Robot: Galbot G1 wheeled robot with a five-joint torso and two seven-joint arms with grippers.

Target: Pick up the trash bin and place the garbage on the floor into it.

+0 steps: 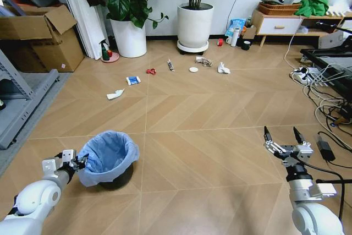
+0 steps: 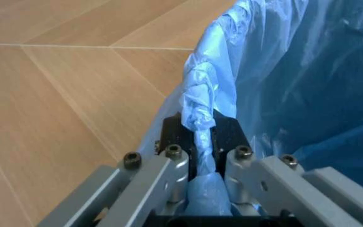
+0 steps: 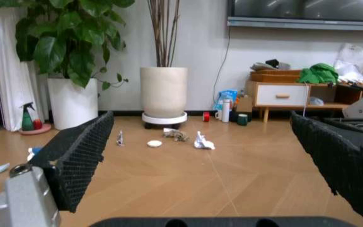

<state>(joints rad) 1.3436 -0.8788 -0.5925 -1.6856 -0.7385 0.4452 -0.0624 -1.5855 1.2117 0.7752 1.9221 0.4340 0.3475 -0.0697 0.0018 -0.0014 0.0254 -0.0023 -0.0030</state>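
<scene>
The trash bin [image 1: 113,160], black with a light-blue bag folded over its rim, stands on the wooden floor at the near left. My left gripper [image 1: 80,162] is shut on the near-left part of that rim; in the left wrist view the left gripper [image 2: 203,142] pinches the crinkled bag [image 2: 295,71] between its fingers. The garbage lies farther off: a white paper wad [image 1: 223,69], a grey-brown wrapper [image 1: 203,60], a white disc [image 1: 193,70], a dark tube [image 1: 171,65], a red scrap [image 1: 150,71], a blue-white wrapper [image 1: 133,80] and a white scrap [image 1: 115,94]. At the near right my right gripper [image 1: 283,136] hangs open above bare floor, its pads [image 3: 81,156] wide apart.
Two white plant pots [image 1: 131,38] [image 1: 194,26] stand by the back wall, a green spray bottle [image 1: 104,52] beside the left one. Cardboard boxes [image 1: 47,39] and a grey rack [image 1: 19,97] line the left. Cables and a power strip [image 1: 305,75] crowd the right, near a low cabinet [image 1: 278,26].
</scene>
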